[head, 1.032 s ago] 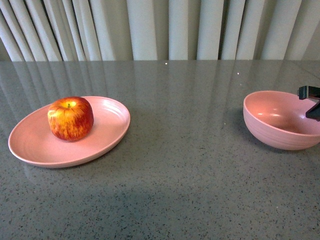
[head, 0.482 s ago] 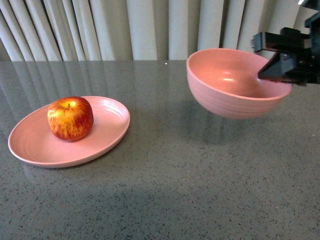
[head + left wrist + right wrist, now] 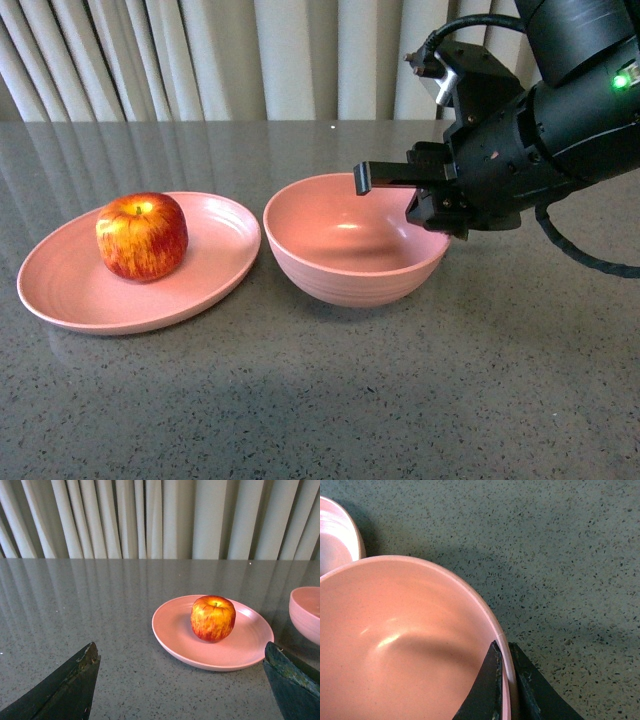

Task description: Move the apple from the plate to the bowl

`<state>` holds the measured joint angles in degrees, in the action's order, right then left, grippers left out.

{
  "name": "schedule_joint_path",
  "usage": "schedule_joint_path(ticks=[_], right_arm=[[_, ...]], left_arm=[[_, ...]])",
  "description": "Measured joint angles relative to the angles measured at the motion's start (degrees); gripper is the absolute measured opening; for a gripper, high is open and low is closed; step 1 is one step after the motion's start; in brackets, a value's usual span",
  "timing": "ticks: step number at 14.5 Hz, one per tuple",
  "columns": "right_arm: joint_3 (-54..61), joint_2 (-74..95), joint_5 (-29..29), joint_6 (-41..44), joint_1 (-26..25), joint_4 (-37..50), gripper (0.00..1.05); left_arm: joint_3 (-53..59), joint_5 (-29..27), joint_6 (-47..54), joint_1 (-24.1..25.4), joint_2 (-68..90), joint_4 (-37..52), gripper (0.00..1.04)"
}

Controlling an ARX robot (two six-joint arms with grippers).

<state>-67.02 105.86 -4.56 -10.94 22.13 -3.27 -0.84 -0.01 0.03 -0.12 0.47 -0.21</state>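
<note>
The red, yellow-streaked apple [image 3: 141,236] sits upright on the shallow pink plate [image 3: 218,252]. The deep pink bowl [image 3: 345,268] is held just above the tabletop just right of the plate, their rims almost touching. My right gripper [image 3: 440,222] is shut on the bowl's right rim, one finger inside and one outside; the right wrist view shows this grip [image 3: 505,649] on the bowl [image 3: 395,645]. My left gripper [image 3: 181,647] is open and empty, short of the plate [image 3: 172,630] and apple [image 3: 213,618]. It does not show in the front view.
Grey speckled tabletop [image 3: 330,400] stretches in front of the plate and bowl. Pale curtains [image 3: 300,60] hang behind the table's far edge. The bulky right arm [image 3: 560,120] hangs over the table's right side.
The right gripper lifted the bowl from the table's right edge, carried it leftward through the air, and is lowering it beside the plate. Apple and plate have stayed still.
</note>
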Motion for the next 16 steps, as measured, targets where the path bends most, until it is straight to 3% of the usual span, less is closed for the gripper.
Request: schedule_joint_path(ticks=[9, 10, 16], right_arm=[[-3.78, 5.31, 1.53, -1.70, 1.99, -1.44, 0.03], [-3.78, 5.31, 1.33, -1.73, 2.19, -1.49, 0.07], [-1.03, -2.05, -0.81, -4.13, 1.70, 0.02, 0.82]], left_arm=[[0.00, 0.00, 0.00, 0.00, 0.00, 0.00, 0.98], [0.00, 0.00, 0.00, 0.00, 0.00, 0.00, 0.98], [0.00, 0.00, 0.00, 0.00, 0.00, 0.00, 0.98]])
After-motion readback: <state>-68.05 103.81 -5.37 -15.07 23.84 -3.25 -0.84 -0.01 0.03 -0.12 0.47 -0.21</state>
